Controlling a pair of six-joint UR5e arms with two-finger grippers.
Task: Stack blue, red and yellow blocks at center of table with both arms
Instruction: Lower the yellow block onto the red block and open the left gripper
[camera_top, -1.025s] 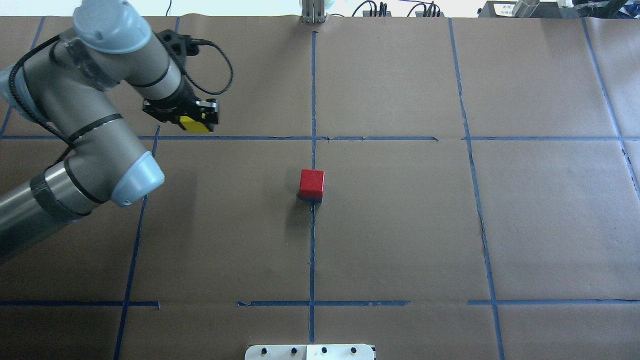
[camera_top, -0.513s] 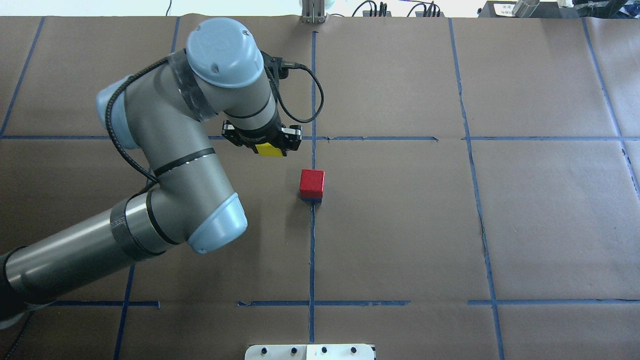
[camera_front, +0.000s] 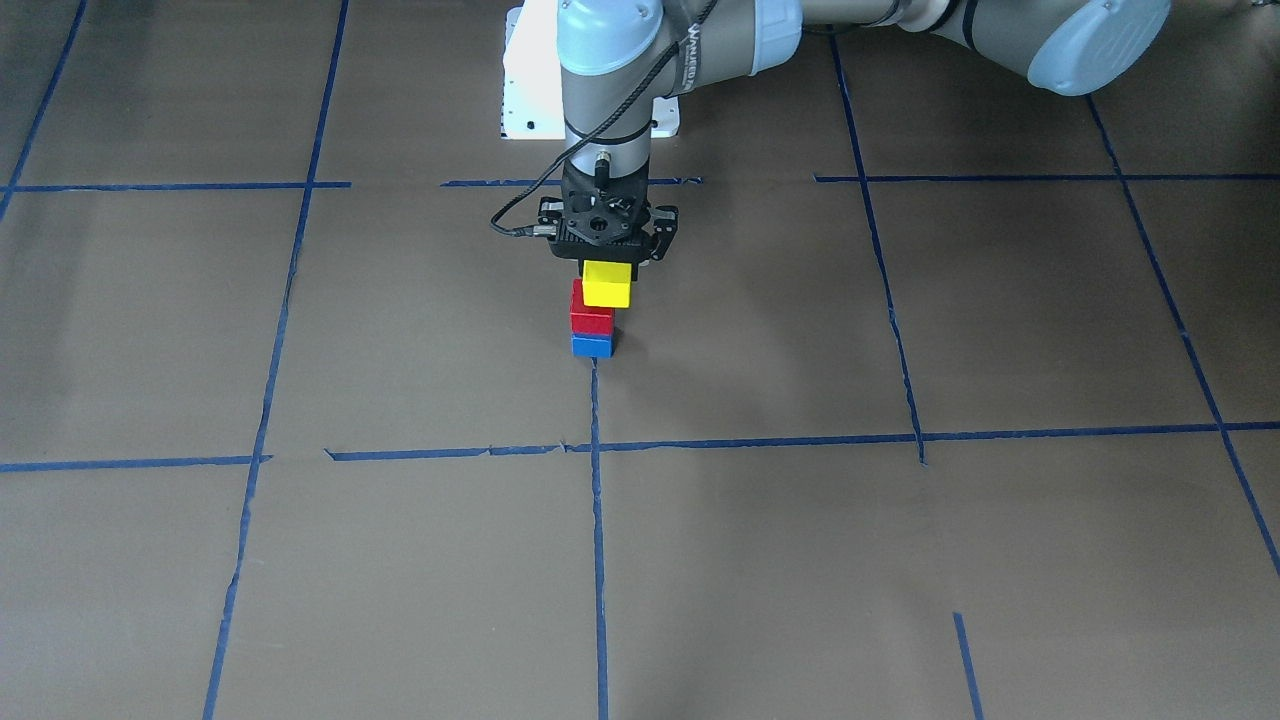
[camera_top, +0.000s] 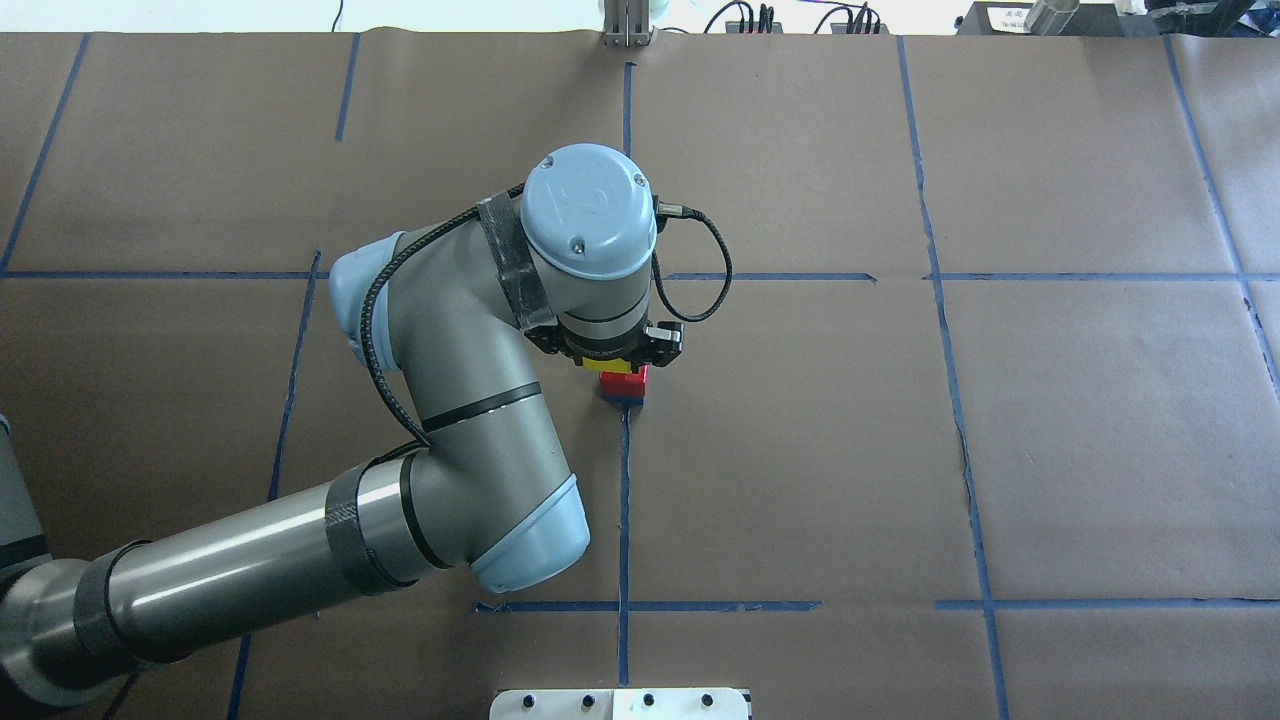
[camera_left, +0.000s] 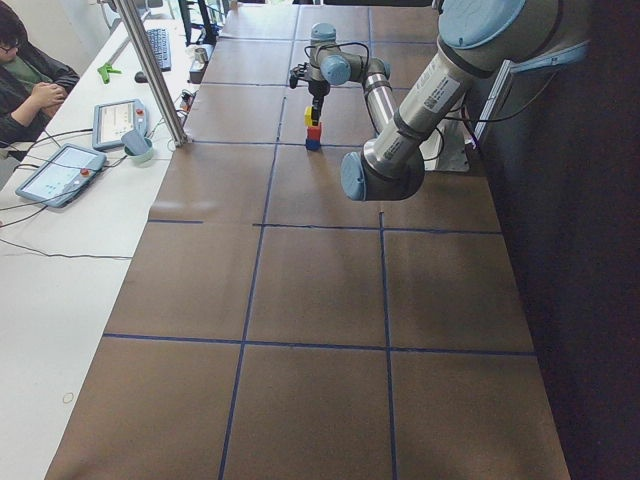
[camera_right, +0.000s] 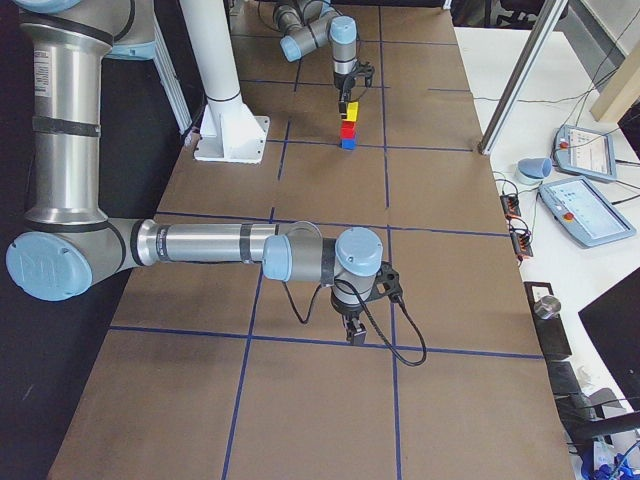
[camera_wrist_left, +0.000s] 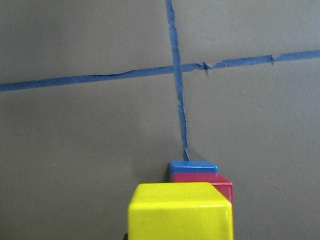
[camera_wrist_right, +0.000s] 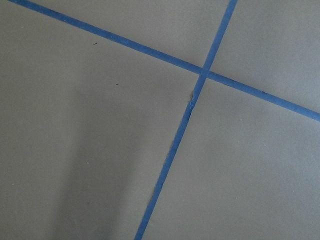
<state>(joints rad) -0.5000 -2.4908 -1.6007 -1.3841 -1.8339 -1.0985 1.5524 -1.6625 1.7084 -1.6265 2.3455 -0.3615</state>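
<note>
Yellow block (camera_front: 607, 284) in left hand (camera_front: 608, 264), over red block (camera_front: 590, 314)

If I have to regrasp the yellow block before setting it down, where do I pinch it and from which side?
Pinch the yellow block on two opposite vertical faces, coming straight down from above, as the left gripper holds it. It is a flat-sided cuboid hanging level over the red block, so parallel fingers should seat flat, and a top-down hold leaves its underside free to land.

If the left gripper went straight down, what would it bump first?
The yellow block in the left gripper would probably land on the red block just below, maybe slightly off-centre.
</note>
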